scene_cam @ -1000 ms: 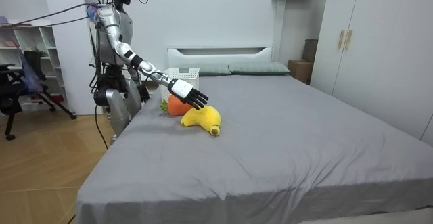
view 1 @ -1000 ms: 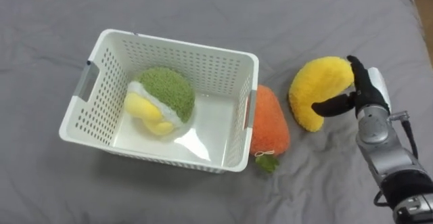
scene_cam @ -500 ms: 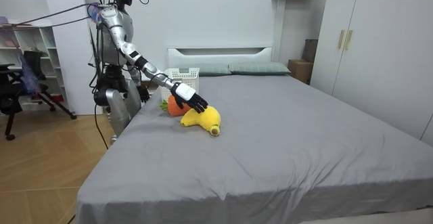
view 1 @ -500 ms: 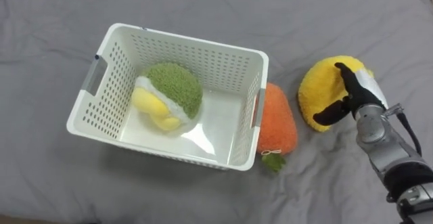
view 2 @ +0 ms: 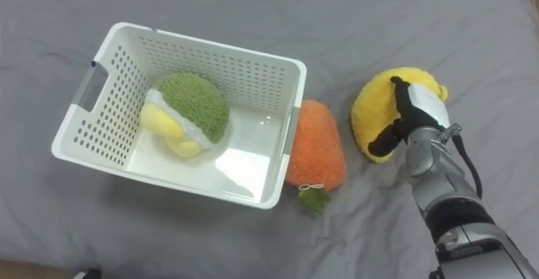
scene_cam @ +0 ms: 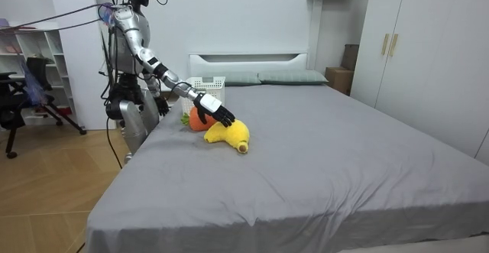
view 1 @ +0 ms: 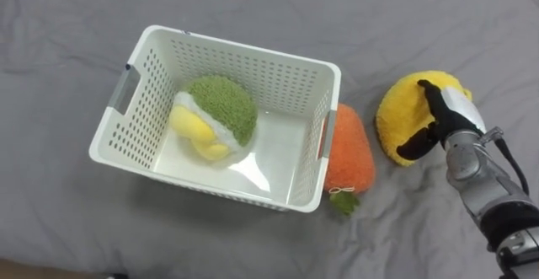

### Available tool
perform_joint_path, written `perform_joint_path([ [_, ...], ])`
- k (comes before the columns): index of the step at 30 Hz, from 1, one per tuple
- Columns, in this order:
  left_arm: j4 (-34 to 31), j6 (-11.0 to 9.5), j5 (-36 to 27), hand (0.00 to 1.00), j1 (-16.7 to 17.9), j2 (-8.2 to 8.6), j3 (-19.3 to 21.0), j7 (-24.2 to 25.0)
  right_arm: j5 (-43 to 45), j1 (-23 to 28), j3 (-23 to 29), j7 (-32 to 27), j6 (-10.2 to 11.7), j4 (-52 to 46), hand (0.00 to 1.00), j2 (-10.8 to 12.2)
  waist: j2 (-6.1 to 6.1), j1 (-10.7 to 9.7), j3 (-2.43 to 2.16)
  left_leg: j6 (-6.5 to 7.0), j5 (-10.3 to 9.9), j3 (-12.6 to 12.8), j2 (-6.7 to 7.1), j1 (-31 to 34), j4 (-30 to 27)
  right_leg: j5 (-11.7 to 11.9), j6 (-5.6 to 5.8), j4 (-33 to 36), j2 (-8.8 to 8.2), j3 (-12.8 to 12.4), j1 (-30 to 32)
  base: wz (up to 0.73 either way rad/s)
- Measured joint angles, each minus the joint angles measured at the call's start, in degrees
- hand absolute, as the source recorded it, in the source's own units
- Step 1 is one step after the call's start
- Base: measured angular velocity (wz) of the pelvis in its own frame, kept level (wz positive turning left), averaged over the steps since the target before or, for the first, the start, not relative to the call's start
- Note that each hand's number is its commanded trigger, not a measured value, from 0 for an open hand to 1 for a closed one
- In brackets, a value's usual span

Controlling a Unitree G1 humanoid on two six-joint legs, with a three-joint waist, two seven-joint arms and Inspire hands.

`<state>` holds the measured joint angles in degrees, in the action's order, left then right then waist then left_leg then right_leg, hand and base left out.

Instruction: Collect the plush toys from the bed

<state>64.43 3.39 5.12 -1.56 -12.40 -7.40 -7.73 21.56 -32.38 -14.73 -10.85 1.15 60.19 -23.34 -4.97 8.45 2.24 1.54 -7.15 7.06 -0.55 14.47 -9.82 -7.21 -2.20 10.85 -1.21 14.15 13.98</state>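
Standing at the side of the bed (view 1: 253, 245) and reaching out with the right hand (view 1: 445, 117). Resting the open hand on the banana (view 1: 396, 115): draping the fingers over its top and pressing the thumb into its near side, likely about to pinch the soft plush ready for a lift. Not yet lifting it; touching it where it is lying on the sheet, near the carrot (view 1: 348, 151) on that toy's right. Leaving the carrot outside the basket (view 1: 253, 77), touching its right wall, presumably for a later pick. Having one green-and-yellow toy (view 1: 215, 119) inside already. Needing to carry the banana leftward over carrot and rim, hence reaching from above.
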Motion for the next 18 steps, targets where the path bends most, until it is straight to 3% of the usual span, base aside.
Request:
perform_joint_path([
  [10,0.0,-0.2,-1.2,0.00,-1.1,-0.10,-2.3,0.1,-0.8,-1.6,-2.1,-1.2,0.0,6.6,0.00,-0.7,0.08,1.7,0.04,0.15,0.2,-0.5,0.26,0.3,0.0,0.0,0.00,0.0,-0.26,0.4,0.0,0.03],
  [18,-0.3,-1.4,-1.2,0.00,-1.7,-0.10,-2.3,0.4,-0.8,-1.6,-2.0,-4.1,-0.1,7.5,0.00,-0.8,0.68,2.6,0.41,0.16,0.3,-1.9,0.38,1.5,-0.9,0.0,0.00,0.0,-0.43,1.7,0.2,0.08],
])
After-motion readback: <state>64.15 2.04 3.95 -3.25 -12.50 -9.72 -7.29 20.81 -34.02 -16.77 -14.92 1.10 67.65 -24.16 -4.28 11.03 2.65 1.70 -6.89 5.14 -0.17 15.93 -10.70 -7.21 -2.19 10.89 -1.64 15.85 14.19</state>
